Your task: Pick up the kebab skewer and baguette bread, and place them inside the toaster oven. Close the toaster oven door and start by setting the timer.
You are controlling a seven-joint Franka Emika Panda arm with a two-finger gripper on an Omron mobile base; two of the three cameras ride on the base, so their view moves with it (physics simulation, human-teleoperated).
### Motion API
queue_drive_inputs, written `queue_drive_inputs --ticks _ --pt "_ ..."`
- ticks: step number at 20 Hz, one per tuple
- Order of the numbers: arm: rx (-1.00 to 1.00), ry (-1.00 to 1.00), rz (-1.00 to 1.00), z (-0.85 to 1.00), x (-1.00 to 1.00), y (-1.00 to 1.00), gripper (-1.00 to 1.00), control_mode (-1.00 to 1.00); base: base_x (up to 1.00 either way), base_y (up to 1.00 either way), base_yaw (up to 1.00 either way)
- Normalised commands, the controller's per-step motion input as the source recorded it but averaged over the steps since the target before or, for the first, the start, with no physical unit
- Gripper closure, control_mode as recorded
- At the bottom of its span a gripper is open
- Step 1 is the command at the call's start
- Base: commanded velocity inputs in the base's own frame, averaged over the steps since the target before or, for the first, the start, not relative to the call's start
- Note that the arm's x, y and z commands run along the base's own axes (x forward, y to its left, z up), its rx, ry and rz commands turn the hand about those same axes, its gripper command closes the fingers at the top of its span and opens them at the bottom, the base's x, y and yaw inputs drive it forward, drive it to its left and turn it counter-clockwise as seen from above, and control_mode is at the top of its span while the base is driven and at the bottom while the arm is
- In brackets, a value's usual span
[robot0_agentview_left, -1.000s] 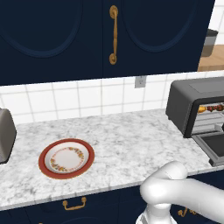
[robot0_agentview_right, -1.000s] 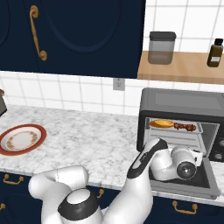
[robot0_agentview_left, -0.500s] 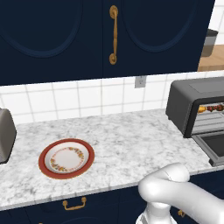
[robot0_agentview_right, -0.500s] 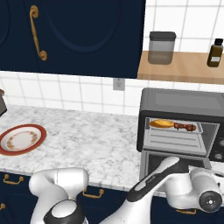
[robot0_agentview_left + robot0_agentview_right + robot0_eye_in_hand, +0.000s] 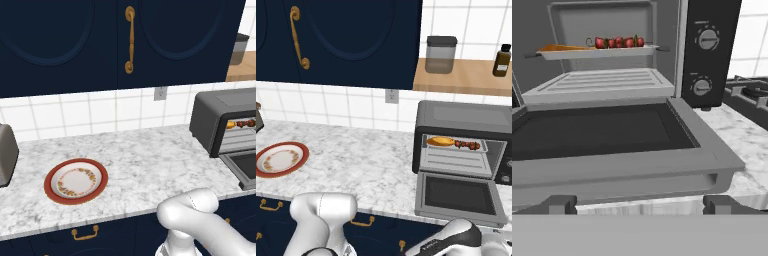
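- Left base view: the dark grey boxy toaster oven (image 5: 220,120) sits at the right end of the white marble counter (image 5: 150,165). The red-rimmed round plate (image 5: 76,181) has no food on it. A thin stick with dark red chunks, the kebab skewer (image 5: 243,123), is already inside the oven.
- Right base view: the short golden baguette bread (image 5: 440,141) and the skewer lie side by side on the white tray. The wide grey toaster oven door (image 5: 458,197) with its glass window hangs down flat (so it needs closing next).
- Hand view: the two-finger gripper (image 5: 640,204) is spread wide and holds nothing. It sits low, just in front of the door's front edge. I think it should slip under that edge, push up slowly, and keep away from the two round knobs (image 5: 704,62).
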Motion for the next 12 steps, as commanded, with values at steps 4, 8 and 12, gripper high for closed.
queue_drive_inputs --ticks 4,8,12 --pt "0.00 0.00 0.03 -0.34 -0.28 0.02 -1.00 -1.00 0.00 0.00 0.00" --pt "0.00 0.00 0.02 -0.12 -0.01 0.01 -1.00 -1.00 0.00 0.00 0.00" --pt "0.00 0.00 0.05 -0.07 0.13 0.24 -1.00 -1.00 0.00 0.00 0.00"
